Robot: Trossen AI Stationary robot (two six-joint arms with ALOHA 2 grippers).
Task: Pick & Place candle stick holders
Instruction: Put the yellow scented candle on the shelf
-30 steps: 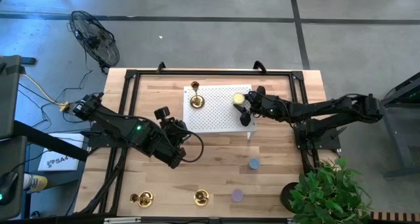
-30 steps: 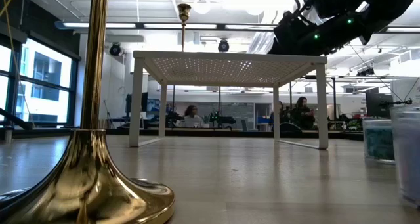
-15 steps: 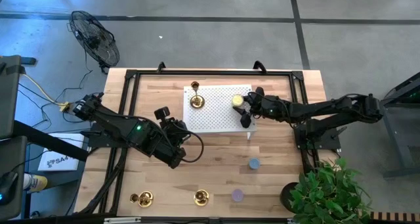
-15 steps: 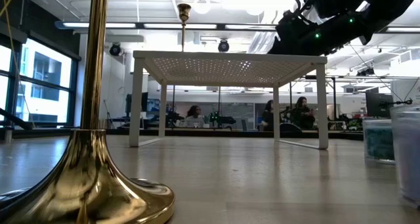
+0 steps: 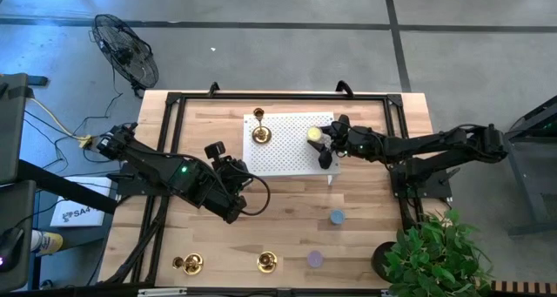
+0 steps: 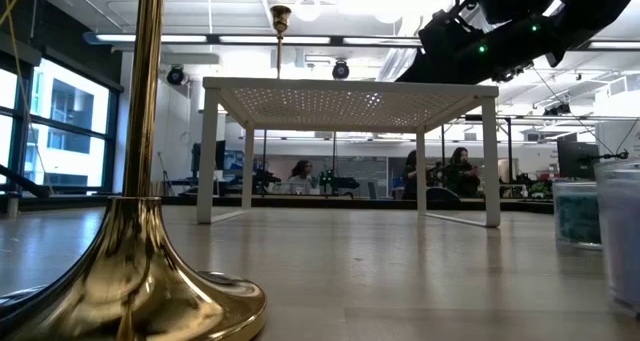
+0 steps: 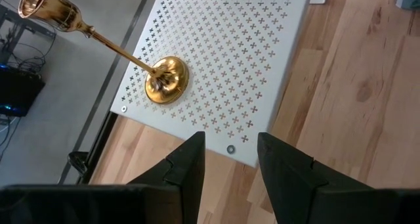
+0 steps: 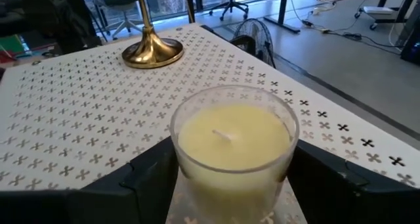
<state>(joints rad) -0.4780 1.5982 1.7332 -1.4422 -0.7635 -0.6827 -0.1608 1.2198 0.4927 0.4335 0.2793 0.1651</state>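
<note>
– Glass sits between the right gripper's [image 5: 323, 144] fingers: a clear jar candle of pale yellow wax [image 8: 233, 140], clamped from both sides with the jaws set wide around it, over the right end of the white perforated metal stand [image 5: 287, 153].

– Has anything shifted in the last second?

– Hardly. Seen from table height, the right arm has crept a little upward and aside; the jar is where it was. The left gripper [image 7: 230, 152] has not moved either. It hangs over the wooden table [image 5: 365, 201] just off the stand's near edge, fingers partly apart, holding nothing.

– And the candle stick holders?

– One slim, shiny brass candlestick with a flared base [image 7: 164, 81] stands on the stand's left end, untouched. Two more, [image 5: 188, 263] and [image 5: 267, 262], wait at the table's near edge, well apart from both arms.

– So what does that mean for the job?

– Probably a pause. No holder is gripped, so two placements seem to remain.
</note>
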